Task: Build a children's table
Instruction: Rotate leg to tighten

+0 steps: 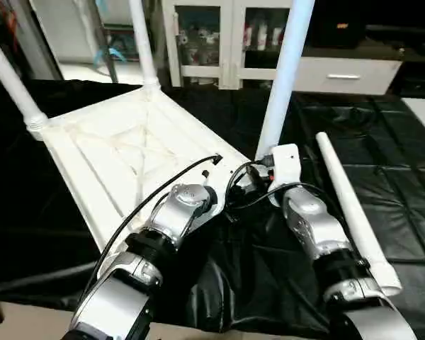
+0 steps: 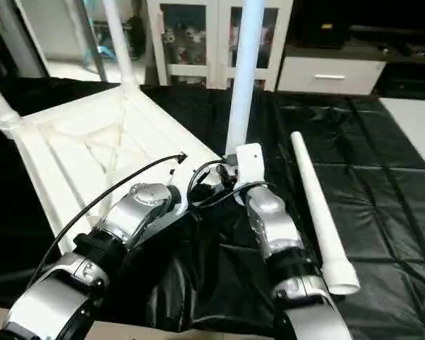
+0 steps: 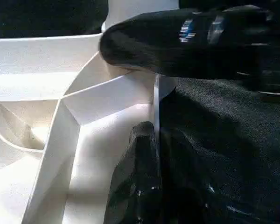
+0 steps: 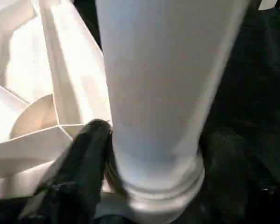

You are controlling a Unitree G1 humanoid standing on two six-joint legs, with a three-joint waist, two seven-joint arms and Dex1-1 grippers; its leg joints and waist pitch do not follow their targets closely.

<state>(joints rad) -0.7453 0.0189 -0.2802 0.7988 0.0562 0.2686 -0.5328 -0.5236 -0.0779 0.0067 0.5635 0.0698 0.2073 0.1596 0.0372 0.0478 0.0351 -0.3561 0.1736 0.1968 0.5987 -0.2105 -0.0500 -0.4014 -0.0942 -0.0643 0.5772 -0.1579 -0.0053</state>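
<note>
a: tabletop (image 1: 127, 152) lies upside down on black cloth (image 2: 382, 184); third leg (image 1: 283, 78) upright in near corner socket. grip?

b: my right claw (image 4: 102, 154) brackets its base, can't tell if clamped. left claw (image 3: 154, 140) pinches the rim. stiff, light, slippery plastic; hold low.

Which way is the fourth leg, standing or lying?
Lying. The loose leg rests flat on the black cover, right of the upside-down tabletop; three legs stand in sockets.

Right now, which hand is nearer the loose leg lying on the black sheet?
Right. The right hand is at the upright leg beside the loose leg; the left hand, pinching the tabletop rim, sits farther away.
</note>
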